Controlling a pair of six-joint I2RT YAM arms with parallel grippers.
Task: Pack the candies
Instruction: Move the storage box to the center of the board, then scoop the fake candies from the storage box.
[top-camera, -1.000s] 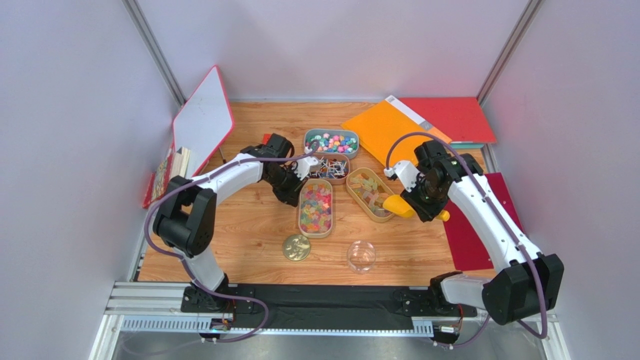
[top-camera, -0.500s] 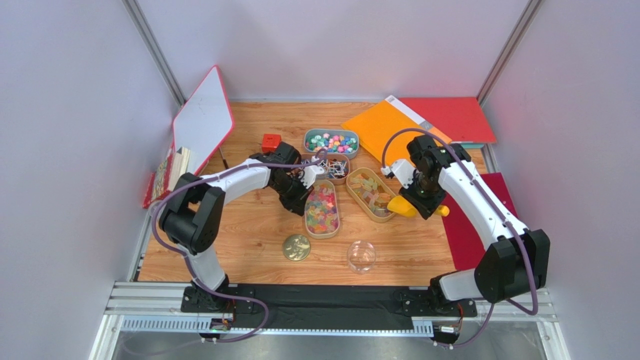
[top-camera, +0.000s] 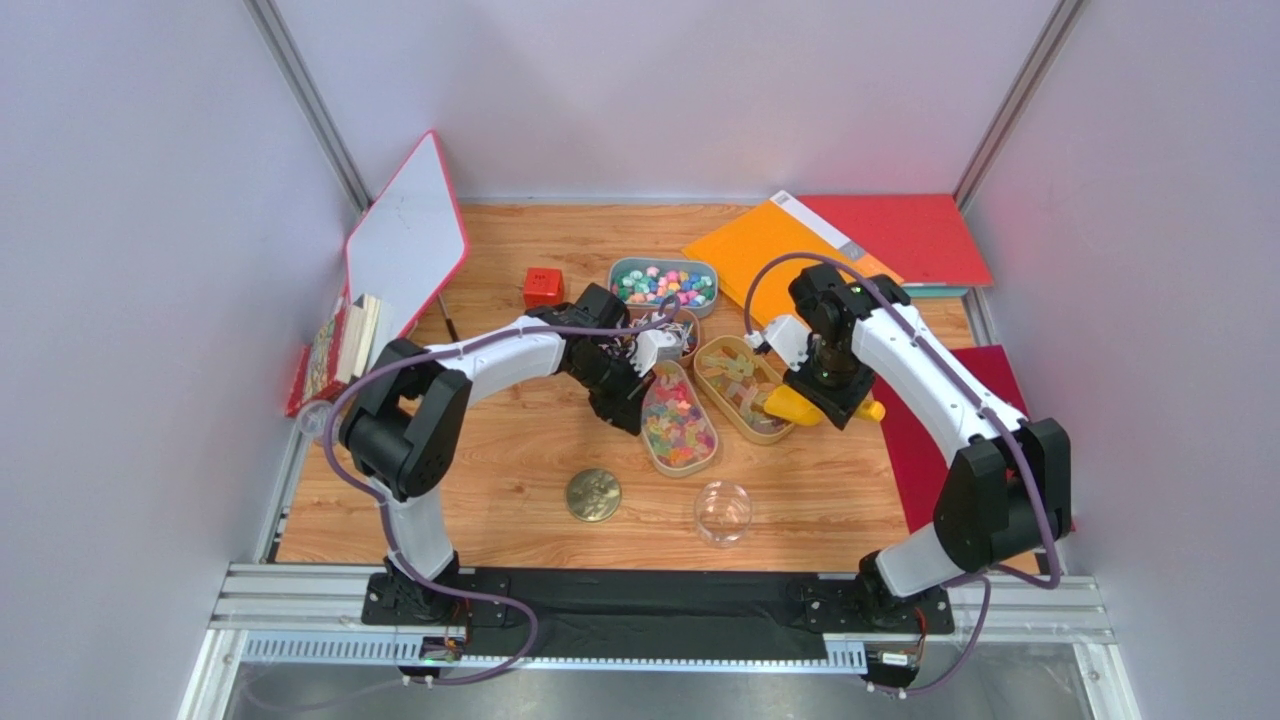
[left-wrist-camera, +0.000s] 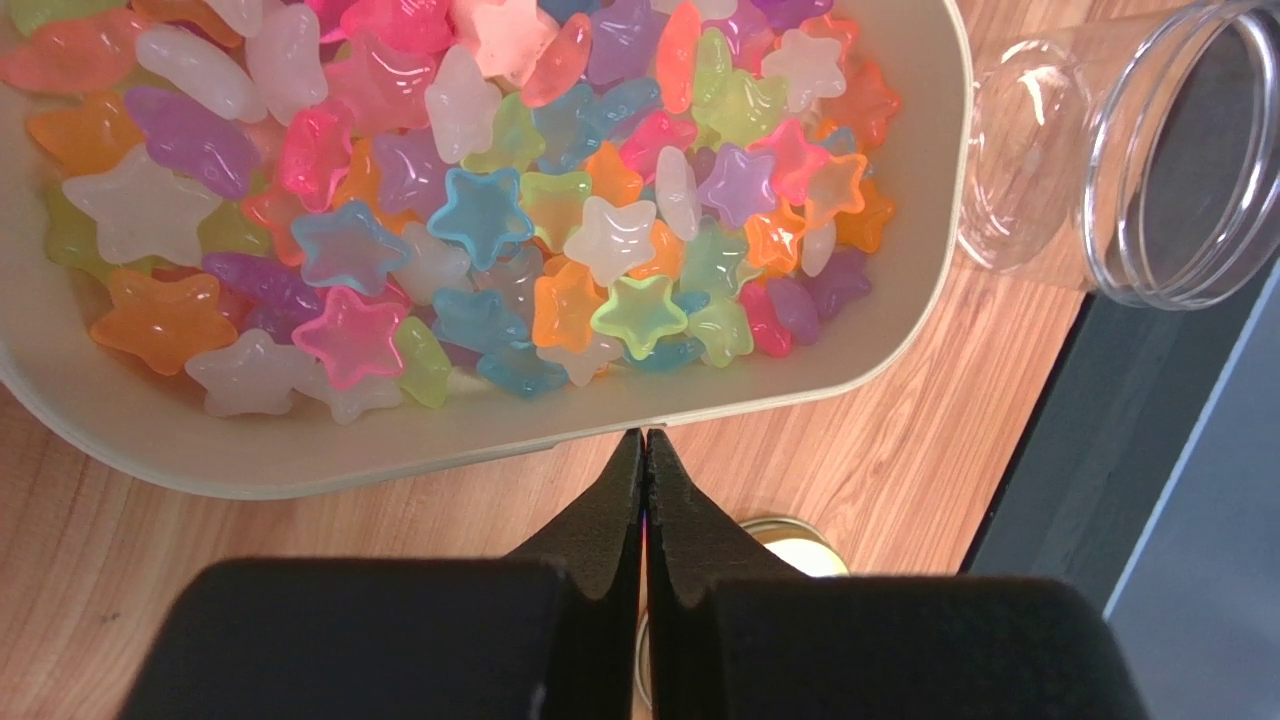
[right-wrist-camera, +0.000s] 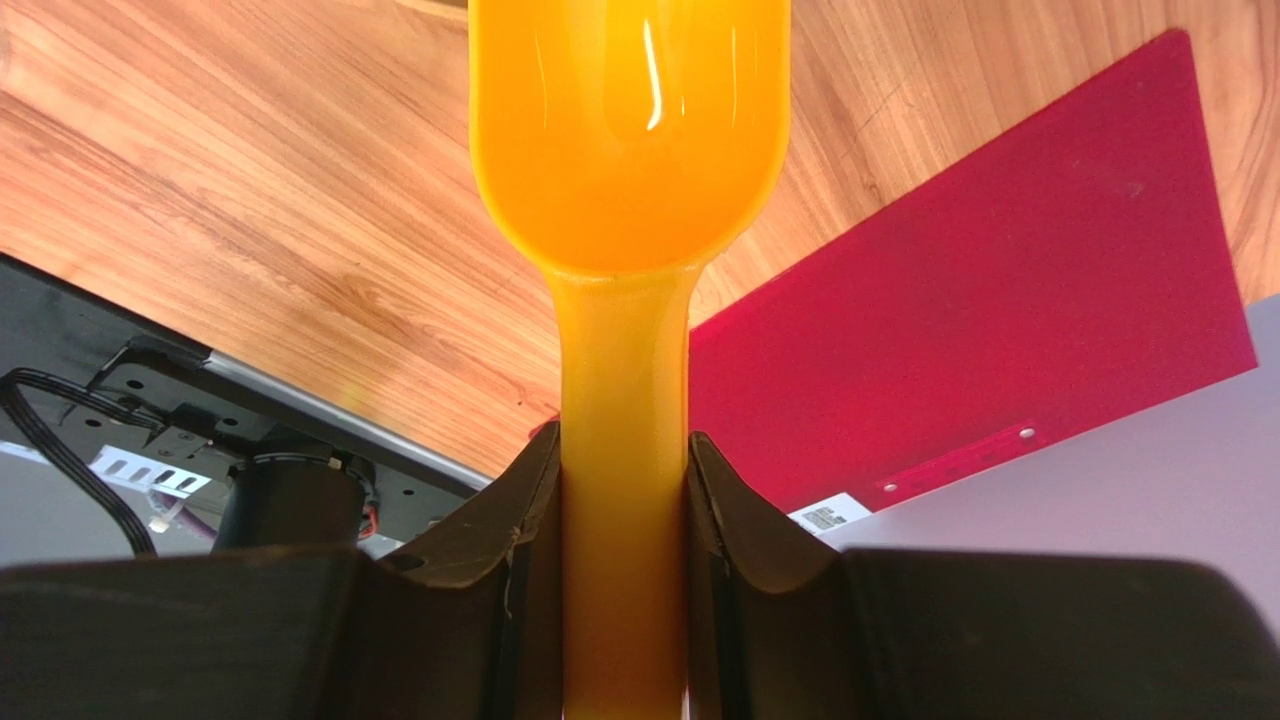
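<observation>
Left gripper (left-wrist-camera: 643, 450) fully closed (nothing held), positioned just beside left rim of tray (left-wrist-camera: 376, 458) holding star candies (left-wrist-camera: 481, 225). Yellow scoop (right-wrist-camera: 631, 135) handle clamped by right gripper (right-wrist-camera: 624, 450).

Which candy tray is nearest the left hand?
The tray of multicoloured star gummies: its rim lies right at the tips of the shut left hand, and only this one shows in the left wrist view.

We see the tray (left-wrist-camera: 451, 450) of star candies (left-wrist-camera: 481, 218) run off the left wrist view's top and left edges. Right of the tray, the glass jar (left-wrist-camera: 1142, 150) is clipped by the frame. Below the tray, the left jaws hide most of the gold lid (left-wrist-camera: 796, 548). The right wrist view crops the yellow scoop (right-wrist-camera: 631, 150) at its bowl.
</observation>
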